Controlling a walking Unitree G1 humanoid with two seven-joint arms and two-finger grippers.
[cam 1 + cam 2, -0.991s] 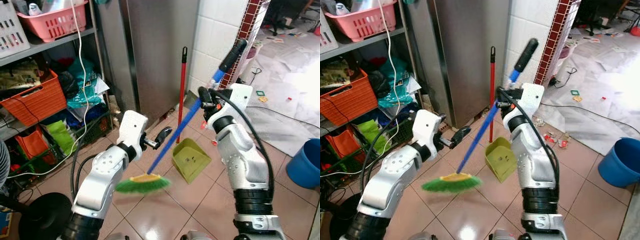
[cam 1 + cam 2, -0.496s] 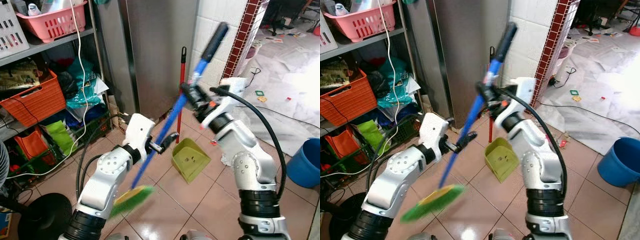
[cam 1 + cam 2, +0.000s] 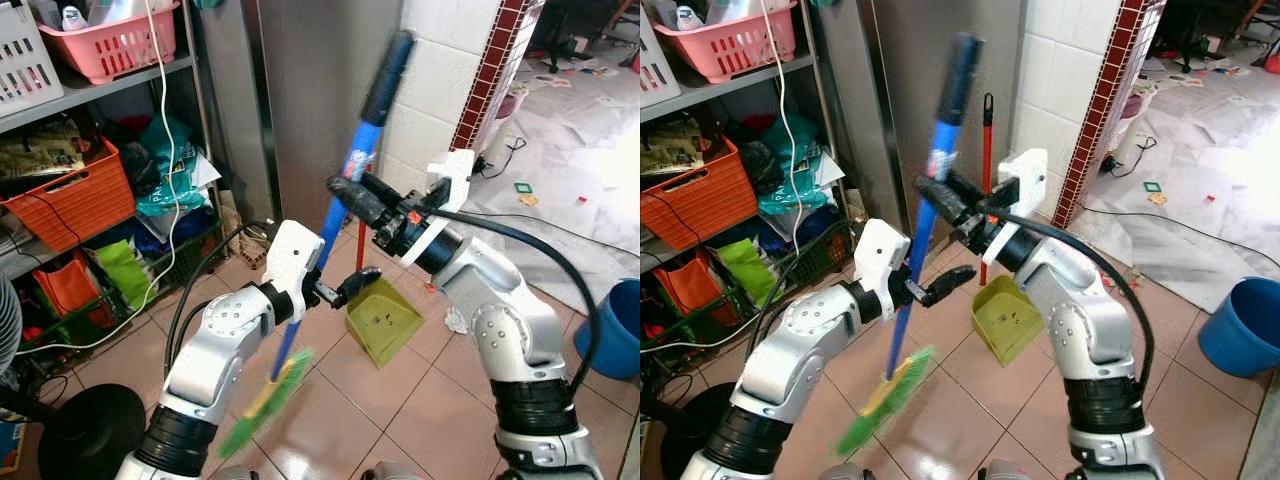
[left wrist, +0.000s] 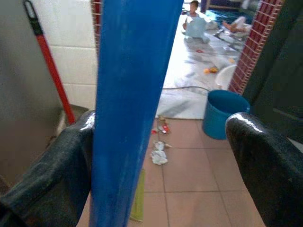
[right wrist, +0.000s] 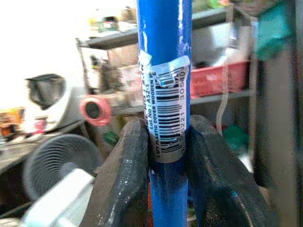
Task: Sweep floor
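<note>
The broom (image 3: 362, 140) has a blue handle with a black grip on top and stands nearly upright before me. Its green bristles (image 3: 262, 403) are blurred just above the tiled floor. My right gripper (image 3: 342, 188) is shut on the upper handle, both fingers (image 5: 128, 175) clamped at the barcode label. Lower down, my left gripper (image 3: 352, 283) is open with the blue handle (image 4: 132, 118) between its fingers, resting against one finger (image 4: 61, 165). A green dustpan (image 3: 385, 320) with a red stick (image 3: 987, 150) stands against the wall behind the broom.
A steel cabinet (image 3: 300, 100) and a cluttered shelf with an orange crate (image 3: 60, 195) and a pink basket (image 3: 110, 40) are at the left. A blue bucket (image 3: 615, 330) stands at the right. Scraps of litter (image 3: 455, 320) lie beside the dustpan. A black fan base (image 3: 85, 430) sits near left.
My right gripper swung the handle's top to the left, bringing the broom from a slant to nearly upright. The bristles swept left and toward me. My left arm shifted slightly right.
</note>
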